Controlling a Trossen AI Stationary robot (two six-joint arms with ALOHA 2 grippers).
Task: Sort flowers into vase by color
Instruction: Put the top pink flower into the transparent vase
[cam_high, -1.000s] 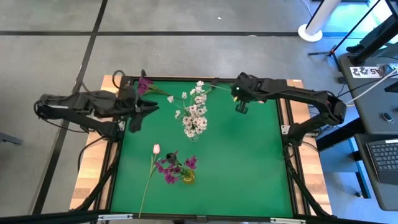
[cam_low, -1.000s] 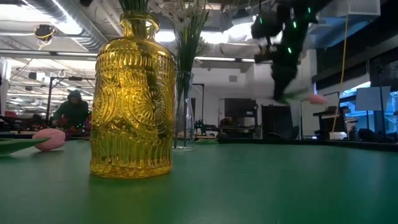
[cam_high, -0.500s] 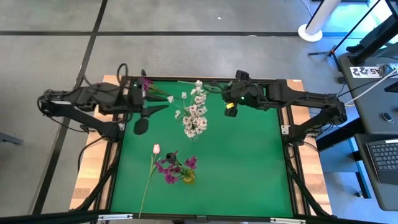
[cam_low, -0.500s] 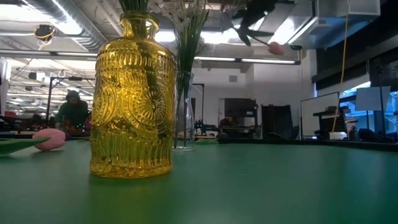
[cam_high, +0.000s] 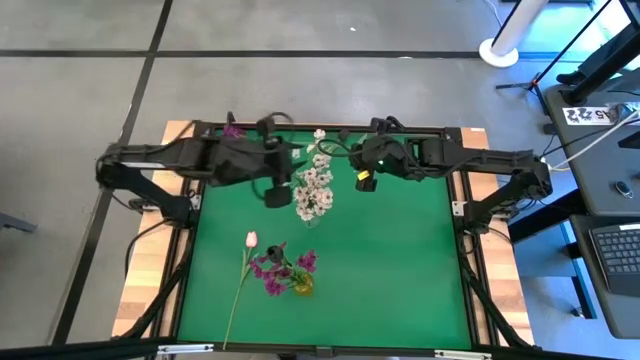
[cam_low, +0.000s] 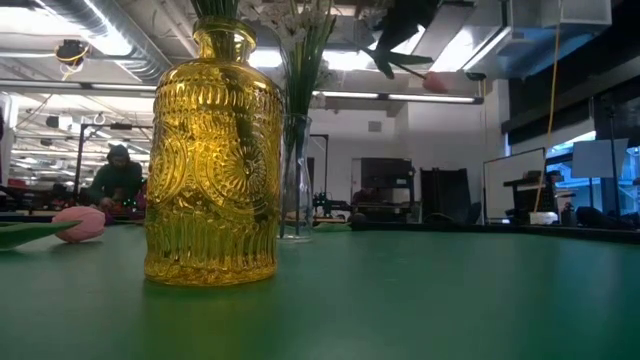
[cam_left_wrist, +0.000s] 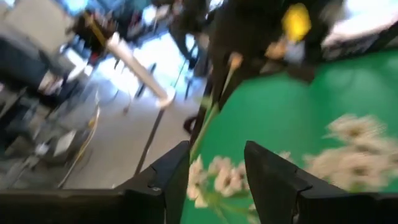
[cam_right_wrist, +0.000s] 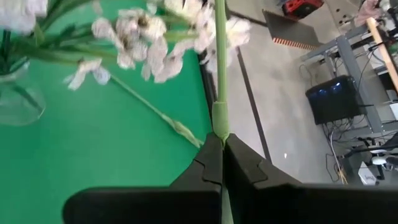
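Two arms are meeting over the far half of the green table (cam_high: 400, 270), and you are working with both. Your right gripper (cam_right_wrist: 222, 142) is reaching in from the right, and its fingers are pressing together on a thin green stalk (cam_right_wrist: 219, 68), pinching it just under a swollen node; the stalk is running straight out past the fingertips toward the white blossoms (cam_high: 313, 190). In the low view a pink tulip bud (cam_low: 434, 83) is hanging high in the air beside the dark arm, well above the tabletop. Your left gripper (cam_left_wrist: 214, 168) is hovering next to the white spray, its two fingers standing apart with only blurred blossoms showing between them, gripping nothing.

You are seeing the white blossoms standing in a clear glass vase (cam_low: 294, 180) near the table's middle. Closer to the near edge, the magenta-purple clusters (cam_high: 280, 270) are sitting in a yellow ribbed vase (cam_low: 213, 160). Another pale tulip (cam_high: 251, 239) is lying flat on the table just beside that yellow vase, its long stalk trailing toward the near edge. One magenta sprig (cam_high: 233, 130) is lying at the far left corner, behind your left arm.
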